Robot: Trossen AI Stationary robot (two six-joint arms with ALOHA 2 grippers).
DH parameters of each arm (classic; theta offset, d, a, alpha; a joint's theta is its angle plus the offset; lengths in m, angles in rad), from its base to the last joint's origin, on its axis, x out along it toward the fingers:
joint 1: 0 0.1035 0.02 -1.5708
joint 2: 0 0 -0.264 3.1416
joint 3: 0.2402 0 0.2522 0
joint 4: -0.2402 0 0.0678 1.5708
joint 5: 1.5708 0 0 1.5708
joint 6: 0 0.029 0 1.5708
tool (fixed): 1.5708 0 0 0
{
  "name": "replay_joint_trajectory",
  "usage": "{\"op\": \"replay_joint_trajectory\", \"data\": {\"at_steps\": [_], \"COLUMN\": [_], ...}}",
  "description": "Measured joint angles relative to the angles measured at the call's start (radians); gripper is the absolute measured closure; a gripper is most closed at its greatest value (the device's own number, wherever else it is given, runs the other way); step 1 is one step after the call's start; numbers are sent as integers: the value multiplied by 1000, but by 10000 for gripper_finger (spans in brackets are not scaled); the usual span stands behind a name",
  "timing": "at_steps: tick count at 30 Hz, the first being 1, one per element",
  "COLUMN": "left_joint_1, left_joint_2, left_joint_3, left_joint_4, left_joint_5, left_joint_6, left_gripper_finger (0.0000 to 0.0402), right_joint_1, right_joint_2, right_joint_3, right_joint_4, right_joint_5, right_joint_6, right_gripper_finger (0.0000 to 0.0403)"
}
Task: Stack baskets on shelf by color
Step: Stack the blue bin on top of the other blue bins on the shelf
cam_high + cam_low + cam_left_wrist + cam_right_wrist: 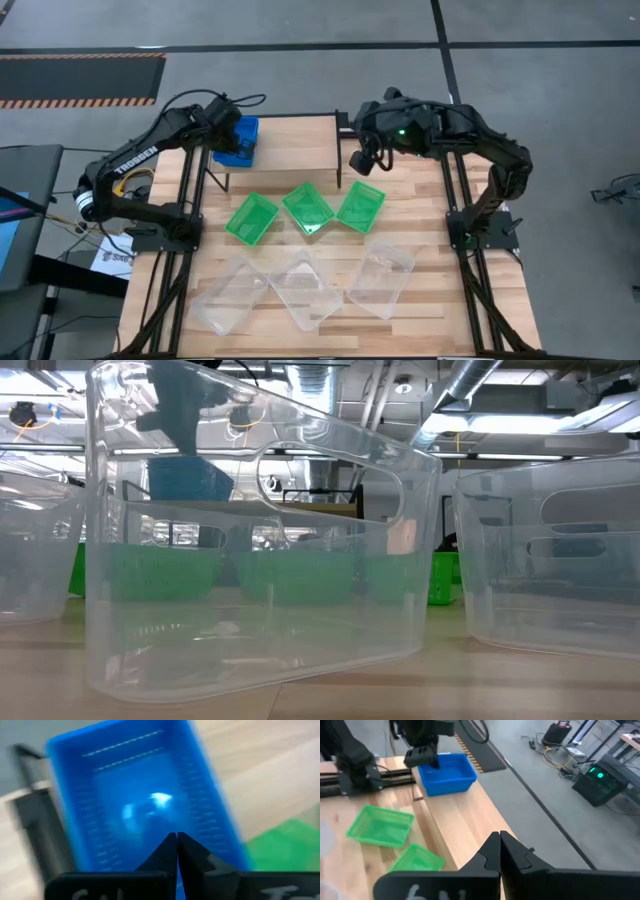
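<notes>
Clearly the blue baskets [237,141] are meant to own the left end of the shelf [300,140]: the blue pile sits at that end, which leaves the middle and right of the wood top bare for the other two colours. How many blue ones are nested there cannot be told from above. The left gripper [222,128] hangs right over this pile, and in its wrist view the fingers [176,852] are pressed together with nothing between them, so it grips nothing; my guess is it is settling or leaving the pile.

Next along, three green baskets [305,210] lie in a row on the table just in front of the shelf, close together and tilted at slightly different angles, probably set near because they go up next. Three clear baskets [305,288] lie in a second row toward the table's front edge, farthest from the shelf and likely last.

At the right end of the shelf the right gripper [361,160] is just off its front corner, above the table. Its fingers [501,852] are likewise closed on nothing, and it is moving.
</notes>
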Motion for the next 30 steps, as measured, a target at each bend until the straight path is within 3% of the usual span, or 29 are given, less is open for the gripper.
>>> {"op": "replay_joint_trajectory", "data": {"at_steps": [3, 13, 30], "left_joint_1": [5, 78, 91], "left_joint_2": [0, 49, 87], "left_joint_3": [0, 1, 0], "left_joint_4": [-38, -63, -66], "left_joint_5": [-67, -123, -257], "left_joint_6": [19, 87, 104], "left_gripper_finger": [401, 401, 401], "right_joint_1": [-3, -9, 9], "right_joint_2": [18, 35, 35], "right_joint_3": [-2, -1, -1], "right_joint_4": [-4, -2, -6], "right_joint_5": [2, 3, 1], "right_joint_6": [-7, -8, 12], "right_gripper_finger": [389, 389, 387]}}
